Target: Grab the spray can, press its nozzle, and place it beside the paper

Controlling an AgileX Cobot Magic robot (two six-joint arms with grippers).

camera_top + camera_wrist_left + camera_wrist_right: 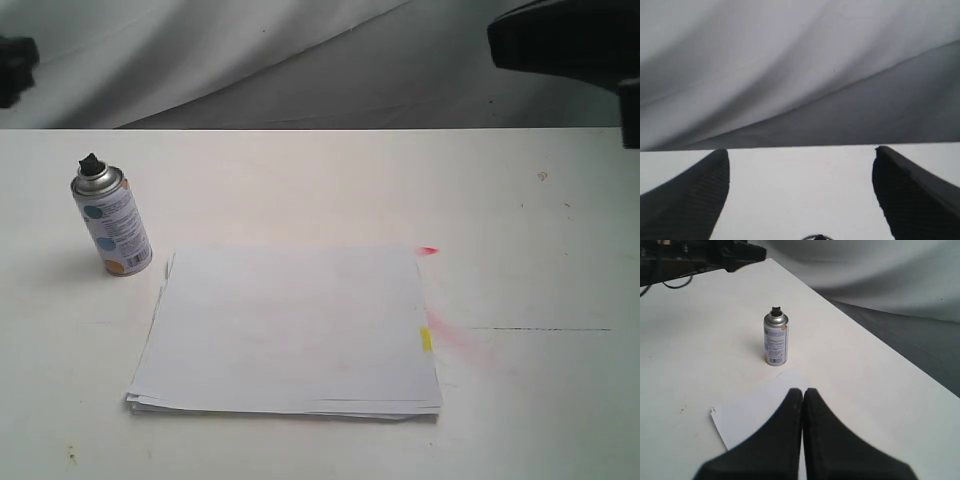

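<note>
The can [112, 222] stands upright on the counter [530, 230], long axis vertical and nozzle [91, 163] on top, just off the far left corner of the paper [290, 330]. The right wrist view shows its barcode side, the exterior view its dots. The left hand [800, 152] gapes wide over bare counter. The right hand [803, 392] is closed and empty.

The table [300, 180] is viewed obliquely from above by the exterior camera, facing the grey backdrop [250, 60], with the spray can [111, 218] seen at 10 o'clock of the paper [290, 330]. The left wrist camera is held low, facing table edge and backdrop, with the can's top just showing at the bottom. The right wrist camera is angled down from higher. Can and a paper corner are shared with the exterior view.
</note>
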